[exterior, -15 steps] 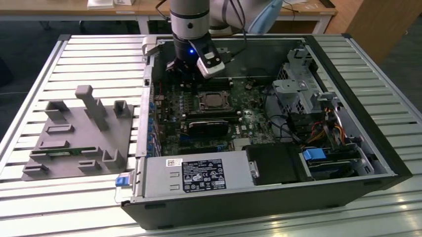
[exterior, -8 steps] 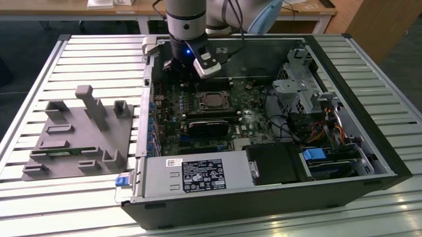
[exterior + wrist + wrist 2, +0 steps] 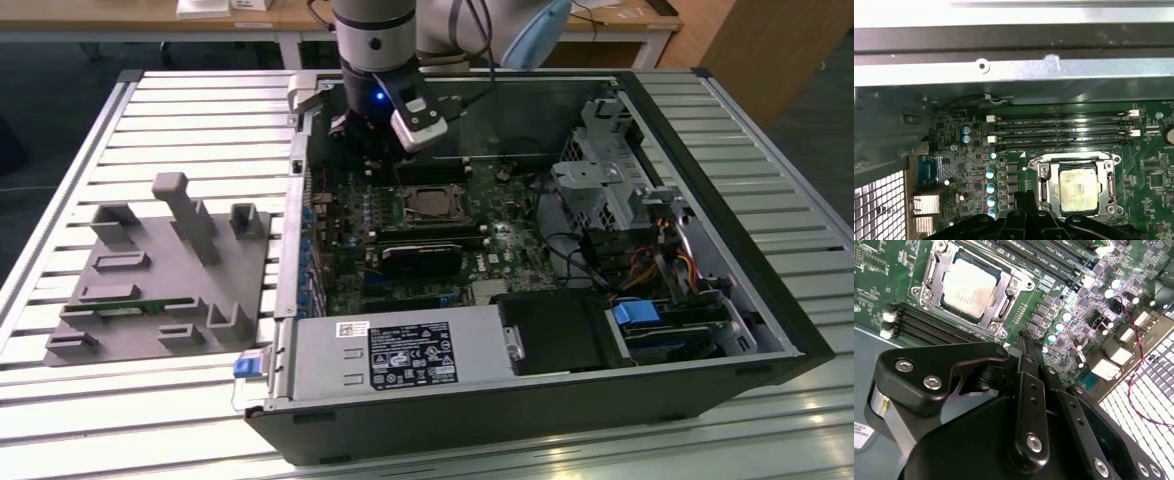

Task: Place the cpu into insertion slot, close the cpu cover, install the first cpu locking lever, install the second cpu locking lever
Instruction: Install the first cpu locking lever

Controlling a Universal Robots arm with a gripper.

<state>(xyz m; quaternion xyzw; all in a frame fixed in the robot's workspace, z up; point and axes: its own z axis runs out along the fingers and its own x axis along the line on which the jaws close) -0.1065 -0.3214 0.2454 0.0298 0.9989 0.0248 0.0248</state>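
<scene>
The cpu (image 3: 968, 285) is seen framed by the lowered cpu cover (image 3: 1002, 307); the gripper (image 3: 1026, 340) is closed on nothing, just beside the cover

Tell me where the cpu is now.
The cpu sits in the insertion slot, in the middle of the motherboard in the exterior view, beside the memory slots.

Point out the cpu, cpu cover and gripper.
cpu (image 3: 1080, 189), first wrist view, middle of its metal top.
cpu cover (image 3: 1044, 184), first wrist view, side rail of the frame.
gripper (image 3: 1026, 342), second wrist view, its front tip.
</scene>
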